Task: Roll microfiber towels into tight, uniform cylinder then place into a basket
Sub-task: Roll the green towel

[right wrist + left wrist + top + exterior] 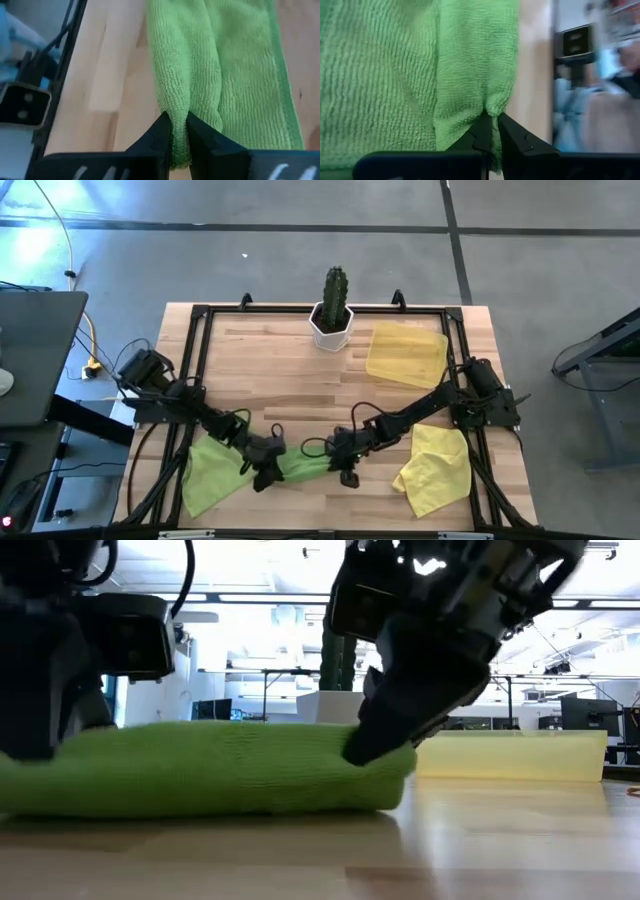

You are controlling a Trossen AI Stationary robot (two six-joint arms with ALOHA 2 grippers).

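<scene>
On a wooden table [300, 370], a lime-green towel [215, 465] lay partly rolled along the near edge, with the left gripper [262, 473] pinching a fold of it at one end and the right gripper [346, 470] clamped on the same cloth's other end. The pale yellow basket [407, 354] sat at the far right, well apart from the roll. A bright yellow towel [435, 470] lay crumpled at the near right, and a potted cactus [333, 308] stood at the far edge.
</scene>
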